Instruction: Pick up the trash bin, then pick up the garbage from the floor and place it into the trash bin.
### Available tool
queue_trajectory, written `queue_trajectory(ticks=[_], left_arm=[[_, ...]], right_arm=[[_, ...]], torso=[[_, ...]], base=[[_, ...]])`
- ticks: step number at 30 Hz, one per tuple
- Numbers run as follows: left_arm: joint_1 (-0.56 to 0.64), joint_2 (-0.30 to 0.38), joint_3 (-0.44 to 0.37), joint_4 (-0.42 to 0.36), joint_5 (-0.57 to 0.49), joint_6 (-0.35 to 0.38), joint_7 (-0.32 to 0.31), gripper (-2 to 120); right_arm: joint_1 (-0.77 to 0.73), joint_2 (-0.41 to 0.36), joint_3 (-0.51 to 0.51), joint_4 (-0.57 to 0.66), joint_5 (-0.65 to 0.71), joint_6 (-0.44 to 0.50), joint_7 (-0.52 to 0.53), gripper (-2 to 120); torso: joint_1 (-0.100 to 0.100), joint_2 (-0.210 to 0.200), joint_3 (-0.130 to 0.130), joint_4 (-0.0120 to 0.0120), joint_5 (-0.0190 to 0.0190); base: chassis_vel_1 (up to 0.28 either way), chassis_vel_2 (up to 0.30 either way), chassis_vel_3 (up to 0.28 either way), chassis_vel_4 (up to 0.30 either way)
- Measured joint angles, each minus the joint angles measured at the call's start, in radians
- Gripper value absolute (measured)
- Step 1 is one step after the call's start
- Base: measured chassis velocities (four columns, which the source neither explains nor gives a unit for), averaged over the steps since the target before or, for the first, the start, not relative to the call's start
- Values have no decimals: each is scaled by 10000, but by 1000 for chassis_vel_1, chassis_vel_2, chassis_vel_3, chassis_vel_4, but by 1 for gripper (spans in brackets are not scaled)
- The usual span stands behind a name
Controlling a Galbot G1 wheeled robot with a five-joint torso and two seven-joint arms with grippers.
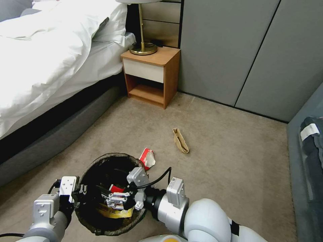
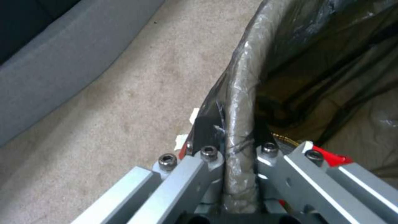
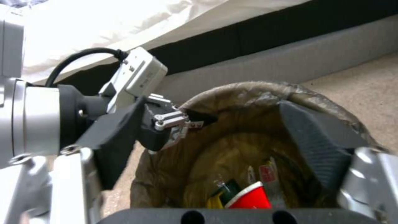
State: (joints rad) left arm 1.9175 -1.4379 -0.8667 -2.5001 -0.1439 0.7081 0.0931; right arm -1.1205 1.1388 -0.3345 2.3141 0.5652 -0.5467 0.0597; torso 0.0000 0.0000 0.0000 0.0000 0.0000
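Beige carpet [image 1: 215, 161] runs from the robot's feet to the grey wall panels. Nearest, the left gripper [image 1: 80, 194] is pressed together on the near-left rim of the trash bin [image 1: 101, 160]; the left wrist view shows one finger on each side of the bag-wrapped rim [image 2: 240, 130], pinching it. The right gripper [image 1: 118, 201] hangs over the bin's mouth with its two fingers spread apart, nothing between them. Down inside the bin lie at least three pieces of garbage: a yellow wrapper [image 1: 114, 213], a red piece [image 3: 251, 199] and a small red-and-white packet [image 3: 267, 172].

Two pieces remain on the carpet. One red-and-white packet [image 1: 148, 158] lies just beyond the bin's far rim, almost touching it. Farther out, well apart from the bin, lies one brown paper bag [image 1: 180, 140].

Beyond that stands one wooden nightstand [image 1: 151, 75] carrying one brass lamp [image 1: 143, 43], with the white-sheeted bed [image 1: 50, 60] along the left.
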Motion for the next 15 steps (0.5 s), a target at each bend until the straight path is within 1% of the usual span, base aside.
queue_trajectory(ticks=[1,2,3,4,6,7,9,10,12,13,14,15], left_arm=[[-1,0,0,0,2,0,7,1],[-2,0,0,0,3,0,12,1],[-2,0,0,0,3,0,12,1],[-4,0,0,0,3,1,17,1],[-18,3,-3,0,3,1,27,1],[-18,3,-3,0,3,1,27,1],[-36,3,-9,0,-2,2,27,1],[-36,3,-9,0,-2,2,27,1],[-56,-14,-11,0,-30,2,30,1],[-66,-24,-11,0,-44,2,30,1],[-66,-24,-11,0,-44,2,30,1],[-73,-29,-12,0,-70,2,33,1]], right_arm=[[-35,-16,49,31,-44,36,-9,89],[-64,-29,99,59,-80,75,-28,95],[-64,-29,99,59,-80,75,-28,95],[-131,-63,217,106,-132,147,-73,99],[-402,-221,724,305,-315,611,-460,100],[-402,-221,724,305,-315,611,-460,100],[-751,-490,1199,453,-646,1550,-960,100],[-751,-490,1199,453,-646,1550,-960,100],[-1188,-703,1601,632,-849,2408,-1144,100],[-1405,-760,1742,740,-891,2679,-1163,100],[-1405,-760,1742,740,-891,2679,-1163,100],[-1712,-807,1909,875,-994,3018,-1171,100]], torso=[[0,0,0,0,0],[1,0,0,0,1],[1,0,0,0,1],[1,0,0,1,1],[0,0,0,1,2],[0,0,0,1,2],[0,0,0,-1,1],[0,0,0,-1,1],[0,0,0,0,1],[0,0,0,0,1],[0,0,0,0,1],[1,0,0,-1,0]], base=[[0,0,0,0],[0,0,0,0],[0,0,0,0],[0,0,0,0],[0,0,0,0],[0,0,0,0],[0,0,0,0],[0,0,0,0],[0,0,0,0],[0,0,0,0],[0,0,0,0],[0,0,0,0]])
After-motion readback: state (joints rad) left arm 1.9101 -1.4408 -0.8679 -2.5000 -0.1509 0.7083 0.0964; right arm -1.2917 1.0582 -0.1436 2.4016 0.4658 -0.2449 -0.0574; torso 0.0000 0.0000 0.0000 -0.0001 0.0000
